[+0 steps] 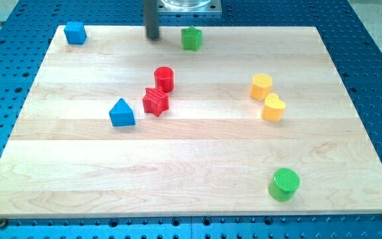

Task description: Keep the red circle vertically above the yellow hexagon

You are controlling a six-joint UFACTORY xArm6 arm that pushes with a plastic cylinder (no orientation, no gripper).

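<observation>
My tip (153,37) touches nothing, up-left of the red circle (164,78).

circle (164,78) left of hexagon (260,86) | star (156,101) just below circle | tip (153,36) toward view's top, above circle

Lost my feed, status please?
My tip near top edge, touching nothing. Red circle far left of yellow hexagon. Red star below circle.

A pale wooden board (191,192) rests on a blue perforated table (377,40) (evenly lit).
</observation>
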